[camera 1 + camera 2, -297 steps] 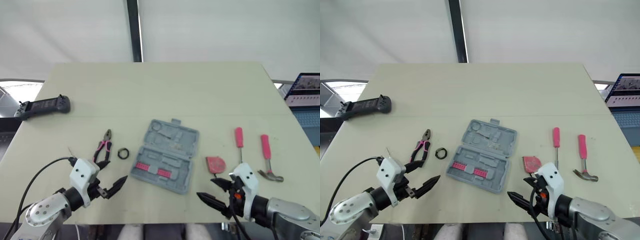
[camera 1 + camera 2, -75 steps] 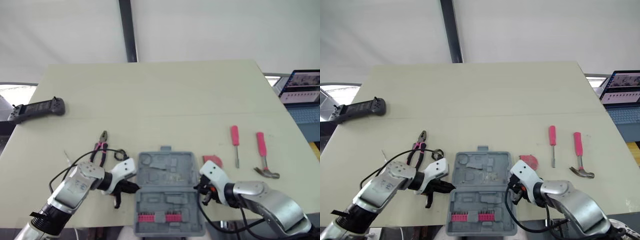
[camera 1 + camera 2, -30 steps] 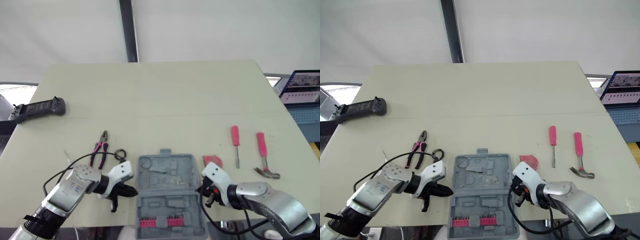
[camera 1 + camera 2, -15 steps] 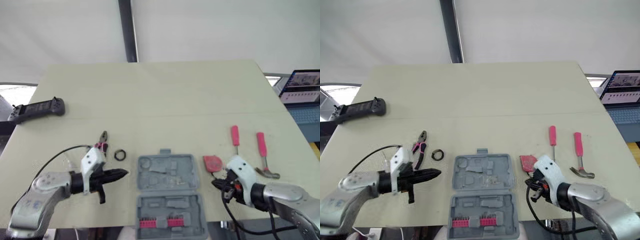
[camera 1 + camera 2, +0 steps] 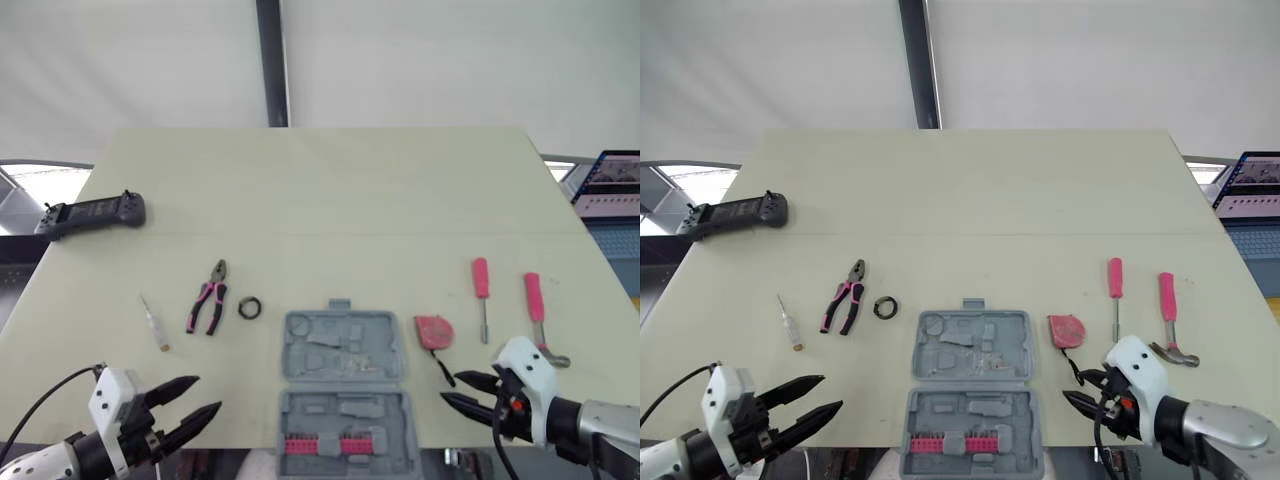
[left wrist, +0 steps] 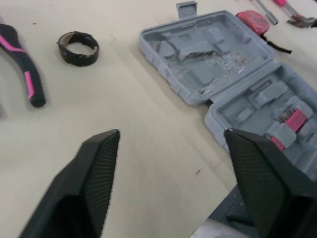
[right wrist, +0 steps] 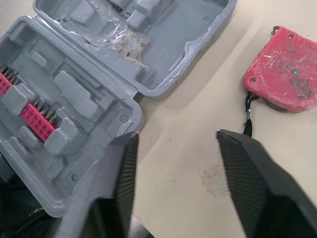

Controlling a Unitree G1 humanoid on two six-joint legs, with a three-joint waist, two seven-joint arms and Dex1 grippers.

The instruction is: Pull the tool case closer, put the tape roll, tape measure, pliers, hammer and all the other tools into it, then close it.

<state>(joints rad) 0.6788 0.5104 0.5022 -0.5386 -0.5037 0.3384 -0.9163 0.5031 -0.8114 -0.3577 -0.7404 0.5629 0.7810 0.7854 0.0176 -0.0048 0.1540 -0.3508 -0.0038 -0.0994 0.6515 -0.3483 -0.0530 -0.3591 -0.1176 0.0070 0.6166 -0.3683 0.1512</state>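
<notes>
The table (image 5: pixel 330 190) now carries the tool case (image 5: pixel 343 385) lying open and square at its near edge, whereas earlier it sat tilted nearer the centre; the pull-in step reads as complete. Both arms have withdrawn from the case flanks: the left gripper (image 5: pixel 207 394) hangs at 8 o'clock of the case and the right gripper (image 5: pixel 450 387) at 3 o'clock, each with fingers spread and empty. Loading has not begun: hammer (image 5: pixel 533 297) far out at 2 o'clock, pliers (image 5: pixel 207 305) at 10 o'clock, tape measure (image 5: pixel 433 331) just beside the lid at 2 o'clock, tape roll (image 5: pixel 250 308) at 10 o'clock
</notes>
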